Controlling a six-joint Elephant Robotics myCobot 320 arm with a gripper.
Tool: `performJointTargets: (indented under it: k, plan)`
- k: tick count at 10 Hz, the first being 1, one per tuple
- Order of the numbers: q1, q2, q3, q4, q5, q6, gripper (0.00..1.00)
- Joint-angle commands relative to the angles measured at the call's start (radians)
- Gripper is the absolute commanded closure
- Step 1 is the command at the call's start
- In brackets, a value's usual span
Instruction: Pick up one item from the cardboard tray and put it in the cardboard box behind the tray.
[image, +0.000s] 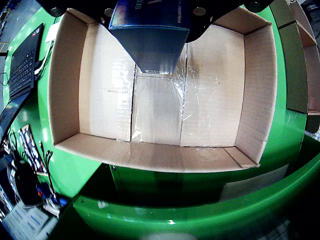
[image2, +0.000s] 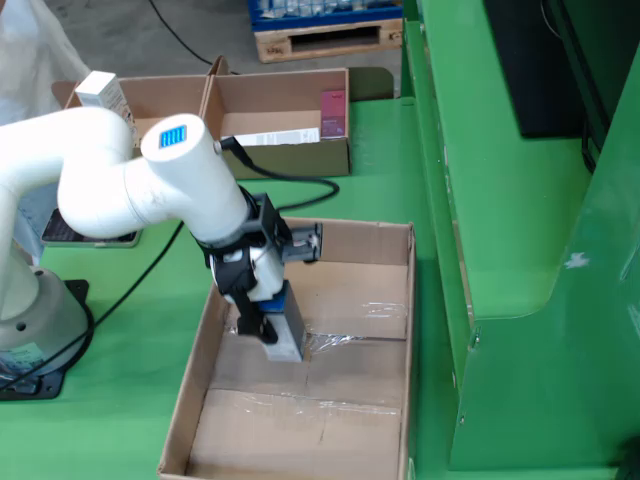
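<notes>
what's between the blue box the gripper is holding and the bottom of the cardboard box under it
Nothing: in the wrist view the blue box hangs over the cardboard box, with only bare taped floor beneath.

Glossy white tubular arm (image2: 120, 170), blue vented end cap (image2: 180, 134), black cable (image2: 290, 180), black claw (image2: 255, 325).

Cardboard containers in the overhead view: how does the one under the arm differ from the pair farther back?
The near tray is wide, shallow and undivided; the far box is deeper, with two compartments. The tray's floor is bare taped cardboard with only the blue box at the gripper; the far box holds several cartons. Both are open-topped brown cardboard on green table.
</notes>
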Motion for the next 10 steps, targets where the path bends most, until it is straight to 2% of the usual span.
performJointTargets:
  k: [1, 6, 8, 9, 10]
  plan:
    - [0.02, 0.098, 0.137, -0.073, -0.012, 0.0, 1.0]
    - [0.054, 0.129, 0.267, -0.175, -0.021, -0.041, 1.0]
    - [0.058, 0.159, 0.248, -0.171, -0.024, -0.044, 1.0]
    - [0.089, 0.206, 0.316, -0.253, -0.052, -0.042, 1.0]
    - [0.089, 0.206, 0.316, -0.253, -0.052, -0.042, 1.0]
